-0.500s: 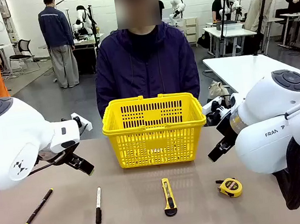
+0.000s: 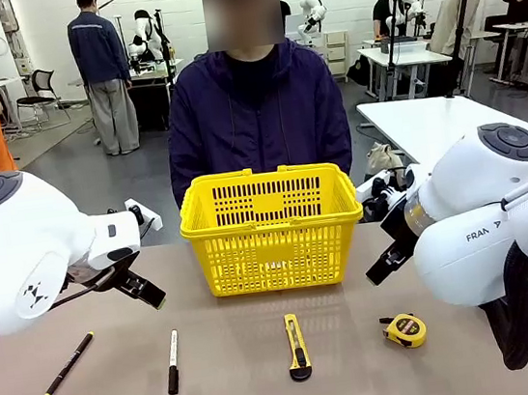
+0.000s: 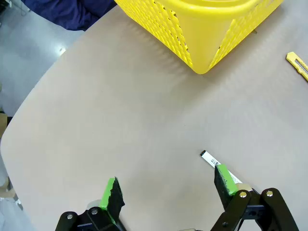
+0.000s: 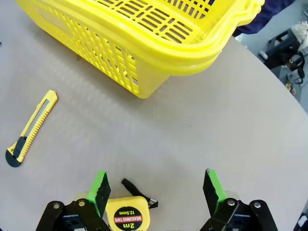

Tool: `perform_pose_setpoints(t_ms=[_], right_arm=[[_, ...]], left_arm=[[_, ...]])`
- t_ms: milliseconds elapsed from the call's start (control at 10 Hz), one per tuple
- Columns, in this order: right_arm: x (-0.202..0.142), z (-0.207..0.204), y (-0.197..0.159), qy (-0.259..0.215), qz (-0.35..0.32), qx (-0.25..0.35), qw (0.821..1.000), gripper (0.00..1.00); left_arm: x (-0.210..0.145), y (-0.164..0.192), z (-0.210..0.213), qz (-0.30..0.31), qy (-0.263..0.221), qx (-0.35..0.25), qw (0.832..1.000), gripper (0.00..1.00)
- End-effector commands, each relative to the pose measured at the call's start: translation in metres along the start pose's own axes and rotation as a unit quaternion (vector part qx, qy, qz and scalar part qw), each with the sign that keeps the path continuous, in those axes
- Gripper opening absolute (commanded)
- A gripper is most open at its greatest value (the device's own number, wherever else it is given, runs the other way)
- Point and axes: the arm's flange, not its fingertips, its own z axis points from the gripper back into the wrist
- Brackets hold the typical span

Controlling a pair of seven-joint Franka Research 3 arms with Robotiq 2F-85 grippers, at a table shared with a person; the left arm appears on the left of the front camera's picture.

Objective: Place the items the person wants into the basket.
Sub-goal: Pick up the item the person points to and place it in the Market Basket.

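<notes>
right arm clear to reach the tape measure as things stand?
Likely yes. The right gripper is open and hangs just above the tape measure, which lies alone on bare table, apart from the utility knife and basket. Nothing sits between them.

The left arm (image 2: 27, 248) enters at the lower left of the front view, its wrist angled down toward the middle. The right arm (image 2: 486, 217) mirrors it at the lower right. The left hand (image 3: 167, 180) and right hand (image 4: 155, 177) both hang in the air, green-padded fingers spread wide, gripping nothing.
</notes>
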Motion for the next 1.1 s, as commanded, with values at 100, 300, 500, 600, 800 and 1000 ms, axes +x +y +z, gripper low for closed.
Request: perform_pose_setpoints(t_ms=[100, 300, 500, 600, 800, 1000], right_arm=[[0.0000, 0.0000, 0.0001, 0.000, 0.000, 0.000, 1.000, 1.00], [0.0000, 0.0000, 0.0001, 0.000, 0.000, 0.000, 1.000, 1.00], [0.0000, 0.0000, 0.0001, 0.000, 0.000, 0.000, 1.000, 1.00], [0.0000, 0.0000, 0.0001, 0.000, 0.000, 0.000, 1.000, 1.00], [0.0000, 0.0000, 0.0001, 0.000, 0.000, 0.000, 1.000, 1.00], [0.0000, 0.0000, 0.0001, 0.000, 0.000, 0.000, 1.000, 1.00]], left_arm=[[0.0000, 0.0000, 0.0000, 0.000, 0.000, 0.000, 1.000, 1.00], [0.0000, 0.0000, 0.0000, 0.000, 0.000, 0.000, 1.000, 1.00], [0.0000, 0.0000, 0.0000, 0.000, 0.000, 0.000, 1.000, 1.00], [0.0000, 0.0000, 0.0000, 0.000, 0.000, 0.000, 1.000, 1.00], [0.0000, 0.0000, 0.0000, 0.000, 0.000, 0.000, 1.000, 1.00], [0.0000, 0.0000, 0.0000, 0.000, 0.000, 0.000, 1.000, 1.00]])
